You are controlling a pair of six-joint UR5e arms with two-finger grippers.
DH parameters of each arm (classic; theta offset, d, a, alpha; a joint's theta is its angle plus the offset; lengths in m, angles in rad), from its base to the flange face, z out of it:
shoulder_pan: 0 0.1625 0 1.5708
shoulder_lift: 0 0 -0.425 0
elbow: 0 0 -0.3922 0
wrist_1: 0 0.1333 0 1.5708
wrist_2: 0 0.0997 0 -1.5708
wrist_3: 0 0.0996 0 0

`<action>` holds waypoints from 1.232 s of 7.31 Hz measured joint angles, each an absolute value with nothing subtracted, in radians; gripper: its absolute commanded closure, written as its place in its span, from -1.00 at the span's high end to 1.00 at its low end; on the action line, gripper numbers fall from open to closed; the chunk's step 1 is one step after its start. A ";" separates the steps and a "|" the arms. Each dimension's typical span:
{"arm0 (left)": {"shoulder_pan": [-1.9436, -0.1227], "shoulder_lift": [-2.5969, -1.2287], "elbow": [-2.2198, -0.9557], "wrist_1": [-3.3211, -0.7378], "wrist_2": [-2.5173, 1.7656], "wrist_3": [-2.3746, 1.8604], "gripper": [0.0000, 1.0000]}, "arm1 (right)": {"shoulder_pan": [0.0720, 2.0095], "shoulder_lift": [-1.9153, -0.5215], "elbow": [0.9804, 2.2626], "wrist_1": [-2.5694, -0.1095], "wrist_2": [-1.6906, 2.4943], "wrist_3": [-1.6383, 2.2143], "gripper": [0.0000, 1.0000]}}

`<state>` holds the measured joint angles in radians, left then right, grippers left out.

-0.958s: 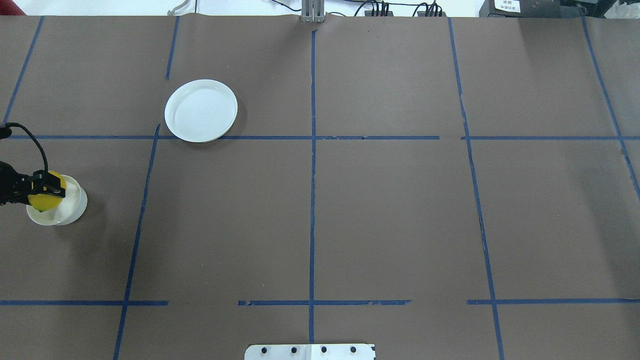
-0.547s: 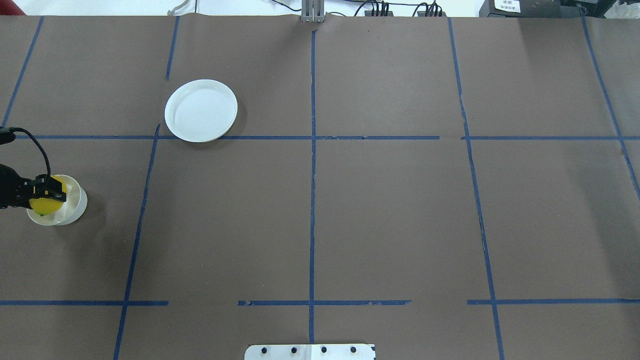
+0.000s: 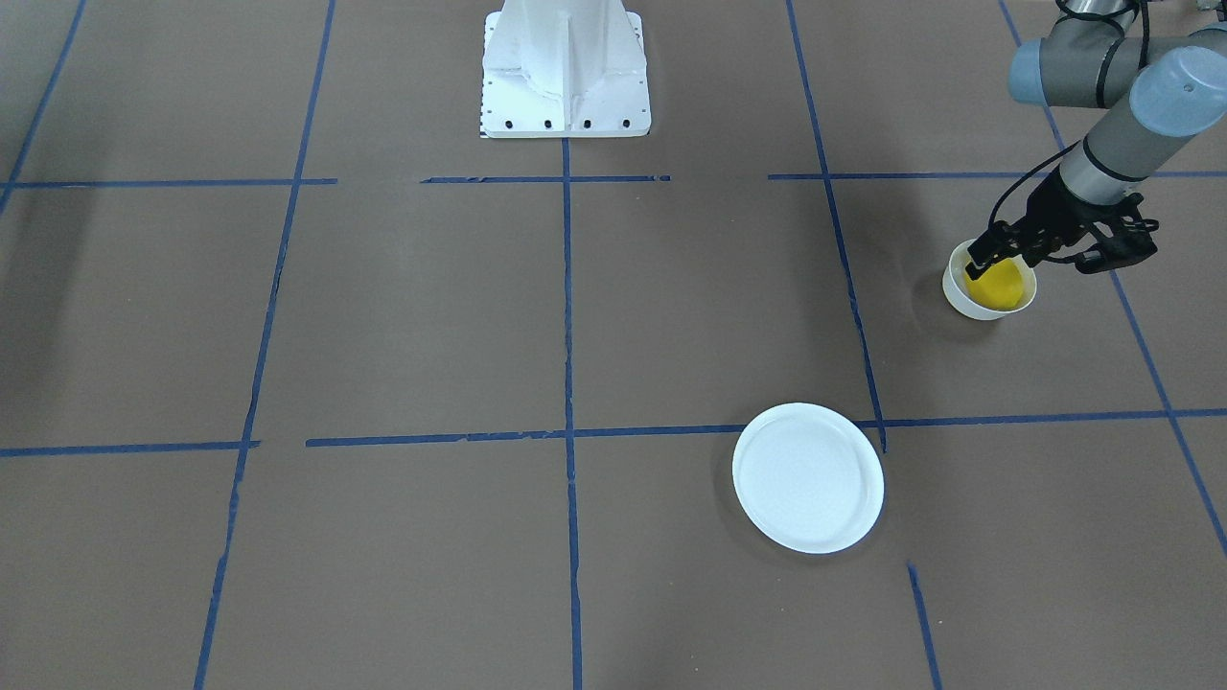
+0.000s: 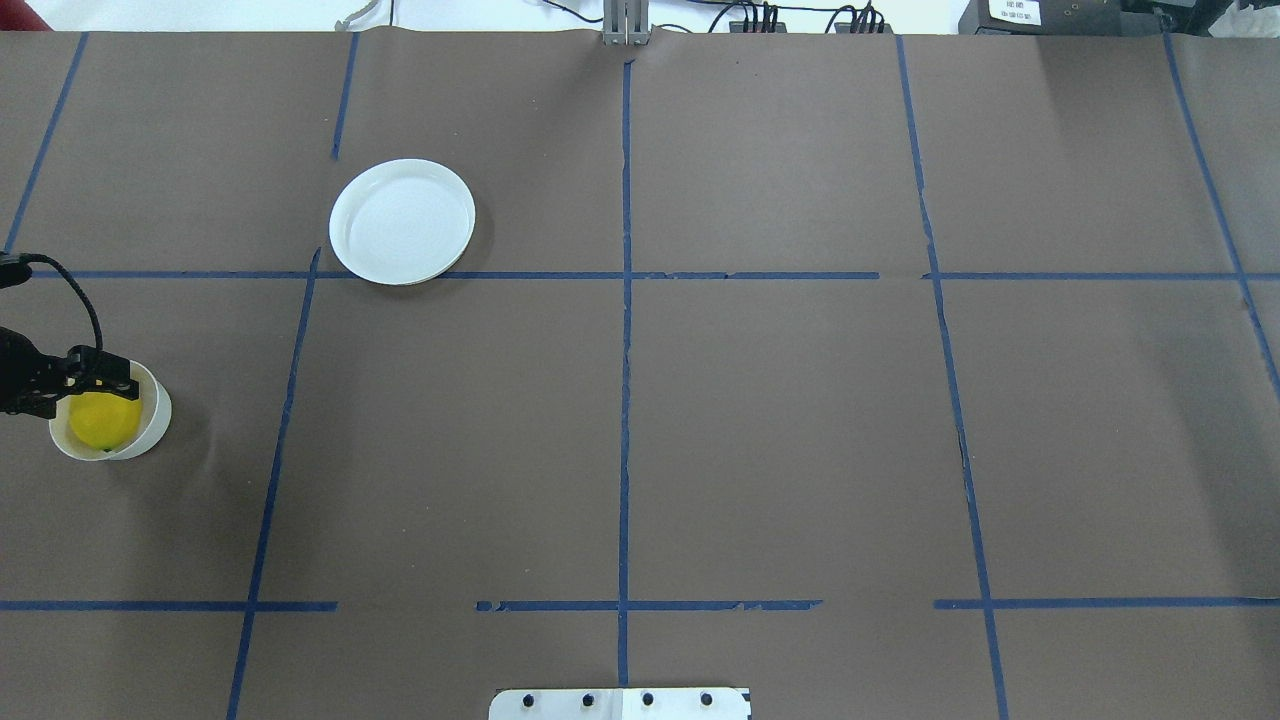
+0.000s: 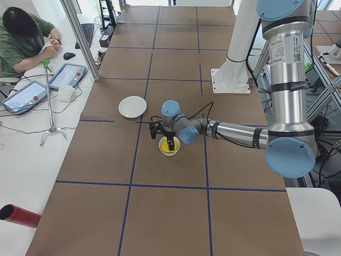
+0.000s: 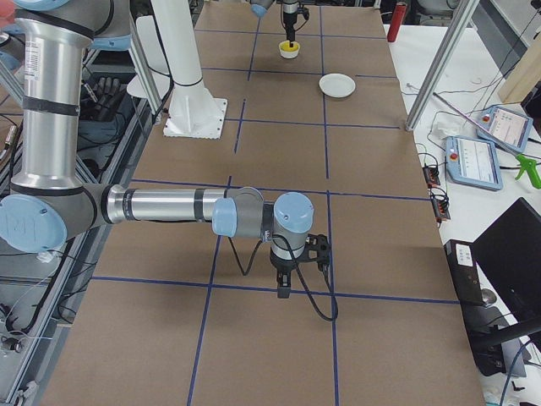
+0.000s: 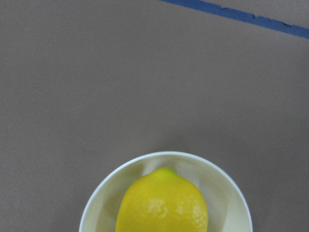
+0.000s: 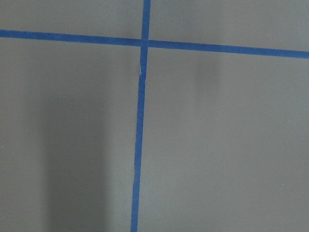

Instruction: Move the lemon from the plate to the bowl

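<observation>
The yellow lemon [image 4: 100, 422] lies inside the small white bowl [image 4: 157, 412] at the table's left edge. It also shows in the front view [image 3: 995, 284] and in the left wrist view [image 7: 162, 205], with its pointed tip up in that view. My left gripper [image 4: 100, 385] hangs just over the bowl's far rim with its jaws apart, right above the lemon, and holds nothing. The flat white plate [image 4: 402, 221] is empty, further back and to the right. My right gripper [image 6: 283, 288] points down over bare table far from these. I cannot tell whether it is open or shut.
The white robot base [image 3: 566, 67] stands at the table's near middle. Blue tape lines cross the brown table cover. An operator [image 5: 21, 37] sits at a side desk with tablets [image 5: 66, 74]. A red cylinder [image 5: 18, 215] lies off the table's corner.
My left gripper let go of the lemon. The lemon now rests in the bowl below the fingers, and the bowl shifted slightly.
</observation>
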<state>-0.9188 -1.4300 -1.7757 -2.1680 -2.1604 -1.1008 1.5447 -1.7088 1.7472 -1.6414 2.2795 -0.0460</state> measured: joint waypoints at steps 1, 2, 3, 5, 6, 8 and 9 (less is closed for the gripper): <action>-0.926 -1.426 -1.795 -2.165 -2.162 -1.088 1.00 | 1.545 -1.709 1.747 -1.641 2.279 -0.046 1.00; -0.944 -1.421 -1.814 -2.159 -2.163 -1.043 1.00 | 1.545 -1.708 1.747 -1.641 2.280 -0.046 1.00; -0.988 -1.413 -1.823 -2.149 -2.164 -0.946 1.00 | 1.545 -1.708 1.747 -1.641 2.279 -0.046 1.00; -1.120 -1.407 -1.825 -2.058 -2.164 -0.647 1.00 | 1.545 -1.709 1.747 -1.641 2.279 -0.046 1.00; -1.195 -1.406 -1.824 -1.982 -2.164 -0.484 1.00 | 1.545 -1.709 1.747 -1.641 2.279 -0.046 1.00; -1.366 -1.407 -1.814 -1.787 -2.166 -0.137 1.00 | 1.545 -1.709 1.747 -1.641 2.279 -0.046 1.00; -1.457 -1.408 -1.806 -1.674 -2.187 0.024 1.00 | 1.545 -1.709 1.747 -1.641 2.279 -0.046 1.00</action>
